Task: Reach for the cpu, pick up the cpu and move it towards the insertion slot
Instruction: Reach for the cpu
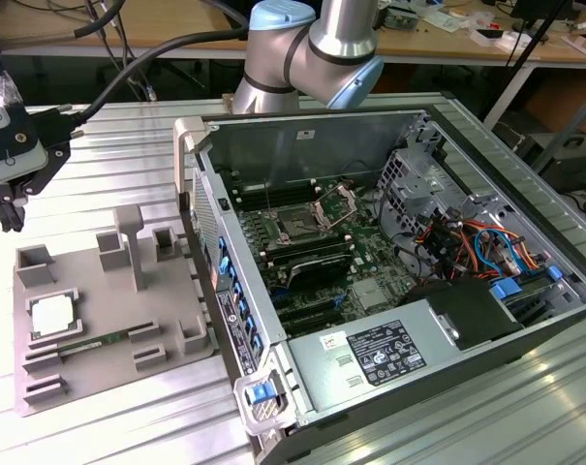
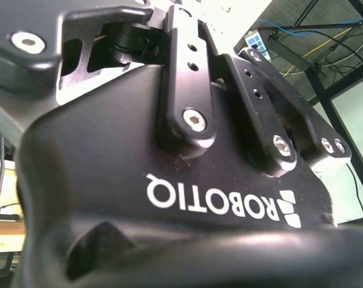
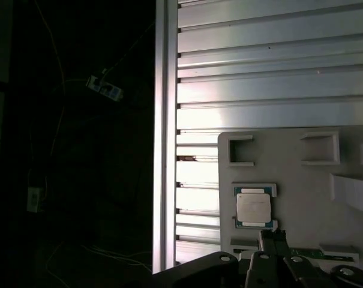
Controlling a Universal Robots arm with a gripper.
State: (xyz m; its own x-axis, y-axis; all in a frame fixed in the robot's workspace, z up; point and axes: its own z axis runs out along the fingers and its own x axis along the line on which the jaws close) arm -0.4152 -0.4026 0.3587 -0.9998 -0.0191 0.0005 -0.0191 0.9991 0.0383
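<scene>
Hand (image 1: pixel 7 205): one, at the left edge of the exterior view, above the worktop (image 1: pixel 128 145) past the tray's upper-left corner; in the first wrist view (image 3: pixel 272 235) it sits at the lower edge, just below the cpu. It is closed.
Cpu (image 1: pixel 55 315): one, lying flat in a square recess at the left of the grey tray (image 1: pixel 108 320), silver top up (image 3: pixel 253 208), apart from the hand.
Insertion slot (image 1: pixel 297 225): one, at the frame's centre on the green circuit board (image 1: pixel 370 254), its metal bracket (image 1: pixel 336 205) raised.
In between: the tray's upright post (image 1: pixel 130 242) and the wall (image 1: pixel 203 208) of the one open computer case.
Around: one arm (image 1: pixel 317 44) at top centre; orange and blue cables (image 1: pixel 477 242) at right.
</scene>
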